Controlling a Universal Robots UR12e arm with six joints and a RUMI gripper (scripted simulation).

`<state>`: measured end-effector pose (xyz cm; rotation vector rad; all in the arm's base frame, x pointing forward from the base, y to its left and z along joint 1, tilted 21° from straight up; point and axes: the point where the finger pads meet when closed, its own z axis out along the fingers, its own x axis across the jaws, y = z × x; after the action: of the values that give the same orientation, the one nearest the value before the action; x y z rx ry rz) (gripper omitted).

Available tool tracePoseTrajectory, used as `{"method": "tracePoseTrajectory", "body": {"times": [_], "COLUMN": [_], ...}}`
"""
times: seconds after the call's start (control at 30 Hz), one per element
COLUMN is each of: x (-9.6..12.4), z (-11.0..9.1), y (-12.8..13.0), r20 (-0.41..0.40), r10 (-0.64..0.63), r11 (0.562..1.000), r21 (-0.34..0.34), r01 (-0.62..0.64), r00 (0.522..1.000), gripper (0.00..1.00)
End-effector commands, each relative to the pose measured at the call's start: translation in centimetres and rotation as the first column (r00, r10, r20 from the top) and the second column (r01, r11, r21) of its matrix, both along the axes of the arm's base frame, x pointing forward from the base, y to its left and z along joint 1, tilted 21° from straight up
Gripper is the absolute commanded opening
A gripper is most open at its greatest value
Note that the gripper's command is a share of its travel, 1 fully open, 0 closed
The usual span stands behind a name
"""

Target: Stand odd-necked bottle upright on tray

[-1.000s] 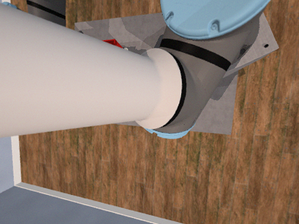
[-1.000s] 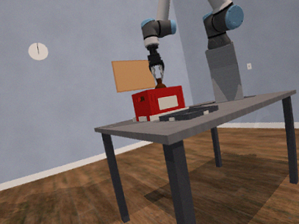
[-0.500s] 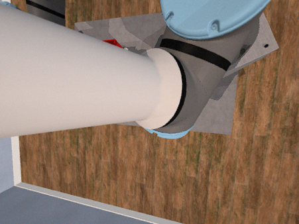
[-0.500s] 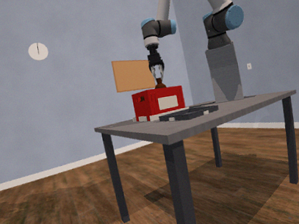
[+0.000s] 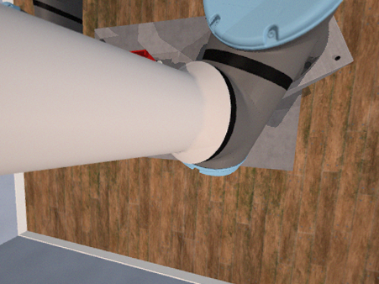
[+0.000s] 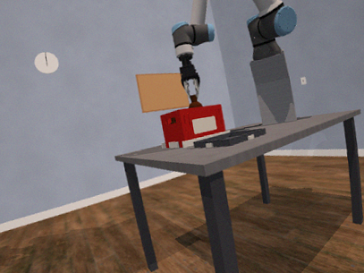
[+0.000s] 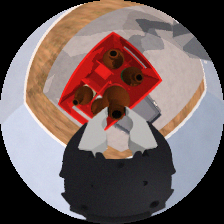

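My gripper (image 6: 194, 96) (image 7: 116, 107) is shut on the neck of a brown bottle (image 6: 195, 103) (image 7: 117, 96). The bottle is upright, its shoulder above the rim of the red crate (image 5: 143, 54) (image 6: 174, 130) (image 7: 154, 79); its lower part is hidden in the exterior view. Four other brown bottles show in the crate in the wrist view: one (image 7: 113, 60) at the far end, one (image 7: 131, 76) at the right, one (image 7: 84, 94) at the left, and one (image 7: 98, 105) partly hidden beside the held bottle. The dark tray (image 6: 231, 140) stands beside the crate. Neck differences are too small to tell.
The crate and tray stand on the grey table (image 5: 279, 152) (image 6: 277, 136). White pieces (image 6: 174, 144) lie along the crate's foot. The arm (image 5: 112, 96) covers most of the table in the top view. The robot's grey pedestal (image 6: 274, 91) stands at the table's back.
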<state>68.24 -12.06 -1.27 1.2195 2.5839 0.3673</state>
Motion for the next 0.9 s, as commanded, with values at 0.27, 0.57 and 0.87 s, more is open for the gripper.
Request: {"method": "tracePoseTrajectory", "body": {"times": [0.27, 0.57, 0.87], "x": [0.04, 0.03, -0.05], "z": [0.07, 0.1, 0.33], "y": [-0.03, -0.03, -0.06], "r20": [0.001, 0.001, 0.001], "r10": [0.0, 0.0, 0.0], "r11": [1.0, 1.0, 1.0], "r21": [-0.001, -0.001, -0.001], "r01": [0.0, 0.0, 0.0], "r00": [1.0, 1.0, 1.0], "gripper": [0.0, 0.0, 0.0]}}
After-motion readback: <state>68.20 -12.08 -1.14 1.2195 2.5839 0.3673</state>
